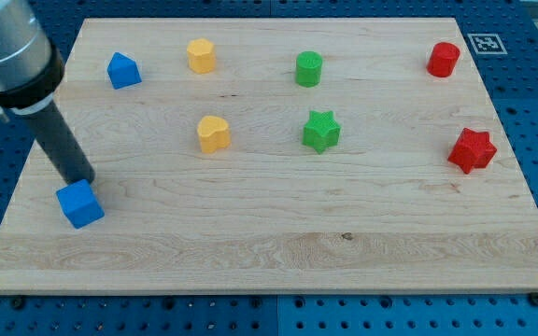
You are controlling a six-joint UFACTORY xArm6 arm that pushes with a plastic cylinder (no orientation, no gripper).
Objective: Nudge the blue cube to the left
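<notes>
The blue cube [80, 203] lies near the left edge of the wooden board [278, 252], toward the view's bottom left. My dark rod comes down from the view's top left, and my tip [81, 178] stands right at the cube's upper edge, touching or almost touching it.
A blue house-shaped block [123, 71] lies at the upper left. A yellow block [202, 56] and a yellow heart [213, 134] lie left of centre. A green cylinder [309, 69] and a green star [321, 131] lie at centre. A red cylinder [444, 60] and a red star [472, 150] lie at the right.
</notes>
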